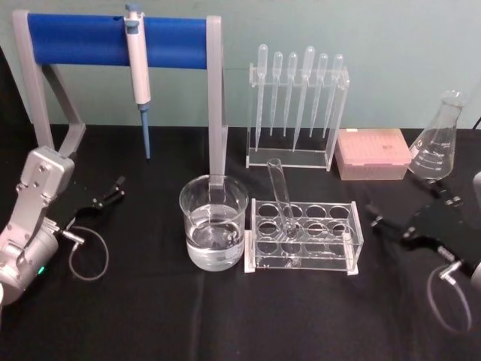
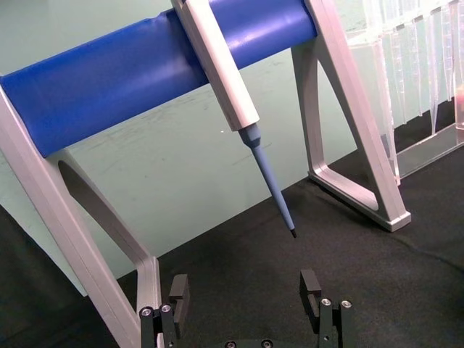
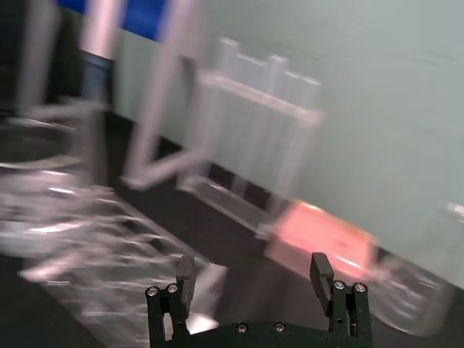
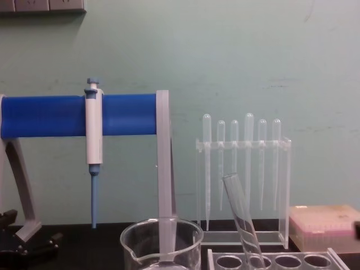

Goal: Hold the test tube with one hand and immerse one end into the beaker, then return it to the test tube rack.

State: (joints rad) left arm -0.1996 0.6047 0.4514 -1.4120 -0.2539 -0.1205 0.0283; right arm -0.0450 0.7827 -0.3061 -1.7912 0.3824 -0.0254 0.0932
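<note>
Now then: test tube [image 1: 282, 197] standing in its rack [image 1: 304, 237]

Head view: it leans in a hole near the rack's left end, just beside the beaker [image 1: 213, 222] (water [image 1: 214, 242] in it). The left gripper [image 1: 115, 190] sits well left, the right gripper [image 1: 373, 214] right of the rack. Left wrist view: jaws spread, empty, pipettor [image 2: 239, 109] ahead. Right wrist view: jaws spread, empty. Chest view: test tube tilts right of the beaker

Left gripper [image 2: 245, 287] jaws apart, empty; pipettor [image 2: 217, 65] hangs on blue-barred stand [image 2: 130, 80].
</note>
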